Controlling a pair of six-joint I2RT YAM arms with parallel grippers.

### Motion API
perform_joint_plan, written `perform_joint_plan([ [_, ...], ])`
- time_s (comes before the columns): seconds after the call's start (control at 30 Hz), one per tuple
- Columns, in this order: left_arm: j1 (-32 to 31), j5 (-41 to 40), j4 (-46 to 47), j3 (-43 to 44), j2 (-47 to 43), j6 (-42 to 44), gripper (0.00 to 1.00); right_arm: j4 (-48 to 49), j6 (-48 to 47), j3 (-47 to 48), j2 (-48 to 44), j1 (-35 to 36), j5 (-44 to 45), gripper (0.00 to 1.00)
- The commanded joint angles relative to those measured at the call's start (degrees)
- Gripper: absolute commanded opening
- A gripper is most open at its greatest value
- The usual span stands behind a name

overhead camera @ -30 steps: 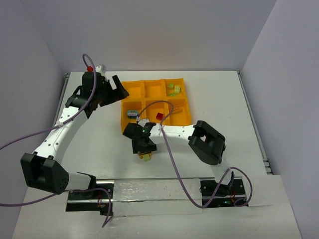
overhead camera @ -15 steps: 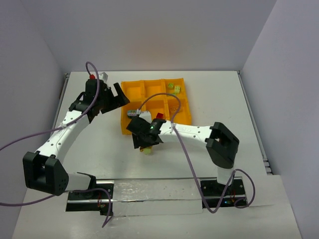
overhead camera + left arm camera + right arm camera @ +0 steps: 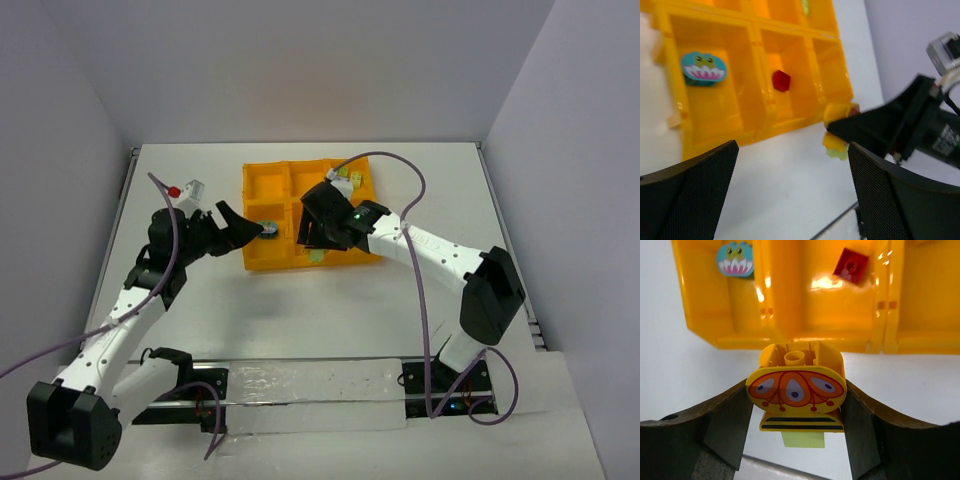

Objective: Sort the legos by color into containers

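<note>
Just ahead of our right gripper [image 3: 796,402], clamped on a yellow brick [image 3: 796,387] short of the tray [image 3: 720,337], a teal piece [image 3: 735,259], a red brick [image 3: 851,265] and green bricks [image 3: 350,180] already sit in separate wells [image 3: 830,305], so we judge little remains; our left gripper [image 3: 792,150] gapes empty.

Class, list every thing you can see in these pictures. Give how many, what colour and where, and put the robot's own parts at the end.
tray: one, orange-yellow, six wells, on the table.
table: one, white, under everything.
teal lego: one, teal with a frog face, near-left well.
red lego: one, red, near-middle well.
green legos: count unclear, lime, far-right well.
yellow-orange lego: one, with a lime piece beneath, clamped in the right gripper at the tray's near edge.
cables: two, purple, one along each arm.
left gripper: one, black, open, left of the tray, holding nothing.
right gripper: one, black, shut on the yellow-orange lego.
</note>
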Motion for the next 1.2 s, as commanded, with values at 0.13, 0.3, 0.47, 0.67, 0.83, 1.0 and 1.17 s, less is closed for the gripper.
perform_joint_plan([
  [0.13,-11.4,5.1,24.8,-6.4,3.3,-6.6,0.99,4.0,2.5,6.1,3.0,-1.2,-4.4,0.46],
  [0.3,-14.7,3.8,30.1,-7.7,6.3,-8.0,0.99,4.8,3.2,6.8,2.8,-1.2,-5.7,0.46],
  [0.47,-15.5,3.2,31.6,-8.3,8.2,-6.7,0.96,5.3,3.6,6.3,2.0,-1.2,-6.5,0.47],
  [0.67,-16.2,3.9,31.7,-9.8,9.6,-4.4,0.91,5.3,3.5,6.7,1.5,-1.3,-6.5,0.47],
  [0.83,-16.4,3.4,31.1,-10.0,9.9,-3.9,0.91,5.4,3.2,6.8,0.5,-1.4,-6.6,0.47],
  [1.0,-16.8,3.1,31.0,-8.9,11.9,-3.9,0.91,6.3,3.4,6.4,-0.4,-1.3,-7.7,0.48],
  [1.17,-17.4,2.3,31.3,-7.8,13.8,-3.7,0.87,6.5,3.7,6.3,-0.7,-1.3,-8.2,0.48],
])
